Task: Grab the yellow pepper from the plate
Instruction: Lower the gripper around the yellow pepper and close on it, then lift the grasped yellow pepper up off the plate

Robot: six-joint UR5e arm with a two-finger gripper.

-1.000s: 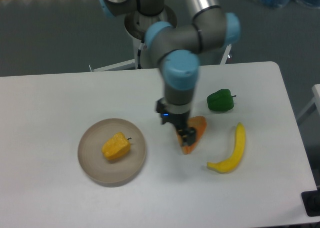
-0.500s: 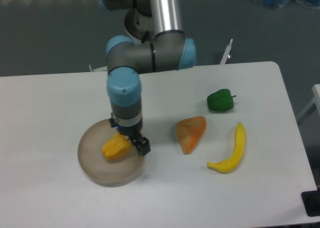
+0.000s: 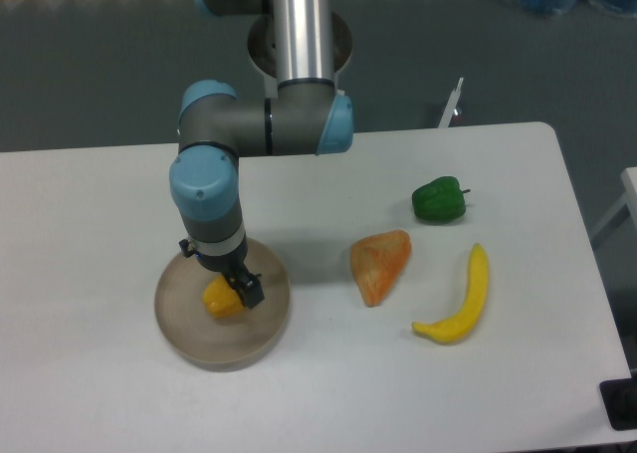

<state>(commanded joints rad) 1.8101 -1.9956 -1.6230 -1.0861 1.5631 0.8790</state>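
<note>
The yellow pepper [image 3: 219,302] lies on the round grey-brown plate [image 3: 189,339] at the table's front left. My gripper [image 3: 231,286] hangs straight above the pepper and covers its upper part. One dark finger [image 3: 249,291] shows at the pepper's right side. The jaws are open, not yet closed on the pepper.
An orange wedge-shaped fruit [image 3: 379,264] lies right of the plate. A green pepper [image 3: 439,199] sits further back right. A banana [image 3: 460,300] lies at the front right. The arm's elbow [image 3: 261,126] reaches in from the back.
The arm has swung left from over the orange wedge to over the plate, and the gripper has come down towards the yellow pepper.
</note>
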